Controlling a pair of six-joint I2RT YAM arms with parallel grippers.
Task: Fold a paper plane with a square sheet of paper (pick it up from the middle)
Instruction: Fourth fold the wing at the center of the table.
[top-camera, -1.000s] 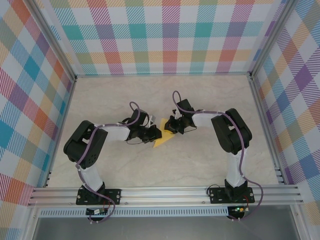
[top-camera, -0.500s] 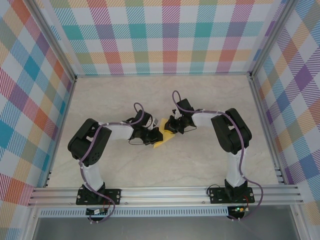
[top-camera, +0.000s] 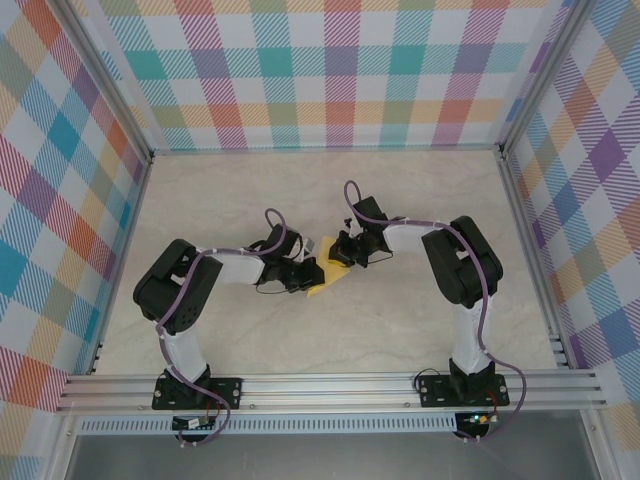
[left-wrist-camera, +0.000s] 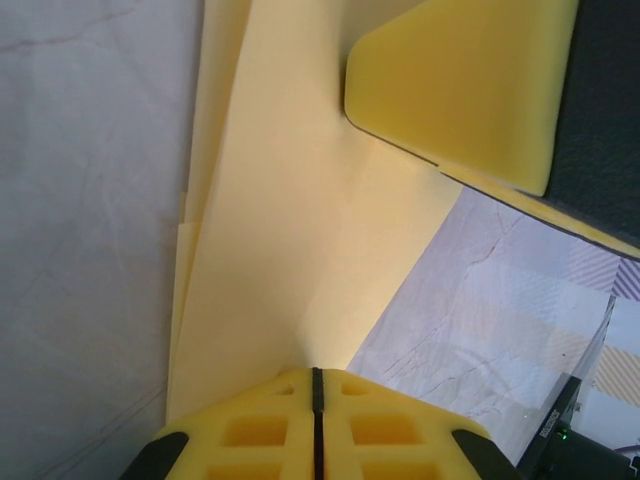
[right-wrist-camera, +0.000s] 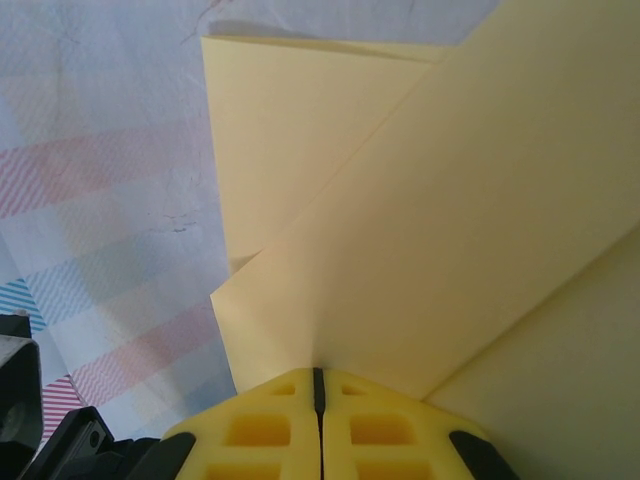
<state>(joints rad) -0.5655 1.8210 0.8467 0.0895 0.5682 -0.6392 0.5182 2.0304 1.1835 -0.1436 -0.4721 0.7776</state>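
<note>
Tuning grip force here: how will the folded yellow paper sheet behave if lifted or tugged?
Probably floppy: the folded yellow paper sheet looks thin, its layers splaying at the edges. Being so thin, likely very light. It might tear if pulled, since the left hand and right hand both press down on it.

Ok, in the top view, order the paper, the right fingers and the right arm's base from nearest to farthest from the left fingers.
1. The paper: pressed under the left fingers, touching.
2. The right fingers: just right and farther back, on the same paper.
3. The right arm's base: far off at the near right edge.
</note>
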